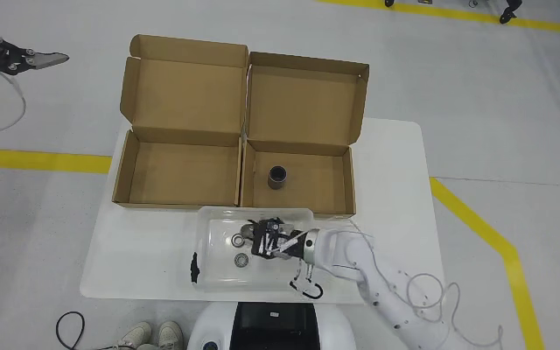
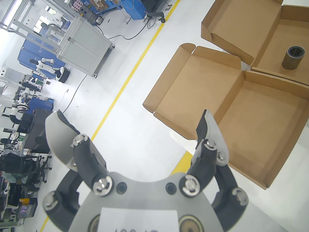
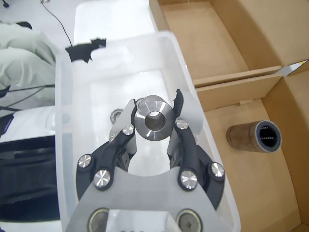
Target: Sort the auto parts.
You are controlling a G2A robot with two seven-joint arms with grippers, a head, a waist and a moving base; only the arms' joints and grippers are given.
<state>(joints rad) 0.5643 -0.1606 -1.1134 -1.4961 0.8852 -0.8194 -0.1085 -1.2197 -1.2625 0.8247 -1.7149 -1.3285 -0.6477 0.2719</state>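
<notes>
While the right pincer [image 3: 155,103] sits over the inside of the clear plastic bin [image 1: 206,236], I can see it clenched on a short steel sleeve [image 3: 153,120], one finger pressed against each side of the part and its bored end facing the wrist camera. The sleeve is clear of the bin floor. Two small ring bearings [image 1: 238,238] lie on the bin floor just beside the pincer, apart from each other, and a scrap of black tape [image 3: 82,50] clings to the bin's rim on the left side. From the top view the bin stands at the near edge of the white worktop [image 1: 394,175], just in front of two open cardboard boxes set side by side with their lids folded back. My left box [image 1: 175,175] has a bare floor; the right box [image 1: 324,188] holds one dark cylindrical bushing [image 3: 254,136], standing on end near the box's left wall, hollow end up. The left pincer [image 2: 131,115] is well off to the left, out past the worktop's edge and above the grey floor with its yellow line, fingers spread wide and grasping nothing.
</notes>
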